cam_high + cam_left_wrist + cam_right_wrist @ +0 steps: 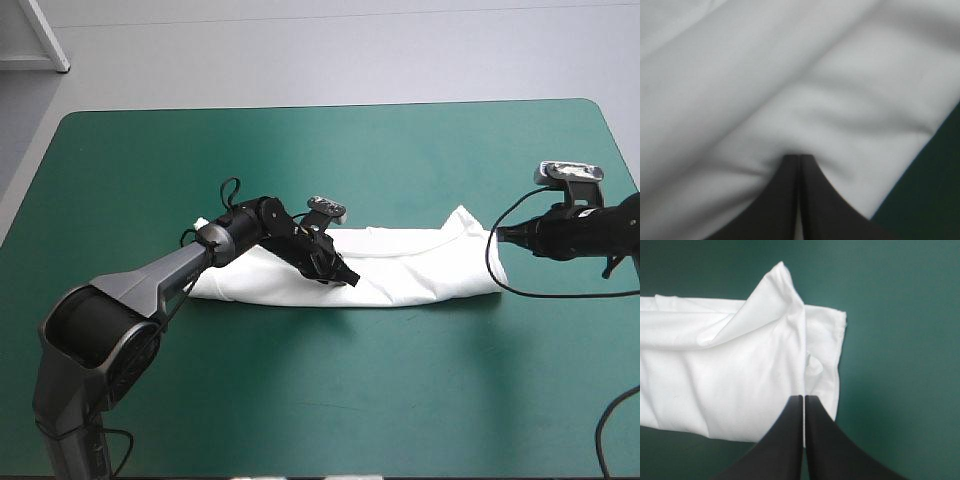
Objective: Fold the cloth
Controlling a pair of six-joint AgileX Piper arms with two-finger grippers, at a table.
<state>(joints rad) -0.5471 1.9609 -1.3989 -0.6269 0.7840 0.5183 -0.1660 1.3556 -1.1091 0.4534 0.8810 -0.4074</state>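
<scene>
The white T-shirt (400,268) lies folded into a long band across the middle of the teal-green table (320,400). My left gripper (343,275) rests on the band's middle, near its front edge. In the left wrist view its black fingers (785,200) meet in a point, and the T-shirt (790,90) puckers at their tip. My right gripper (498,237) is at the band's right end. Its fingers (830,445) are shut on the T-shirt (740,365), and a crease runs from a raised corner (781,270) straight to their tip.
Bare teal-green cover surrounds the band on all sides, with wide room in front (330,390) and behind (330,150). The table's right edge (630,170) lies close behind my right arm.
</scene>
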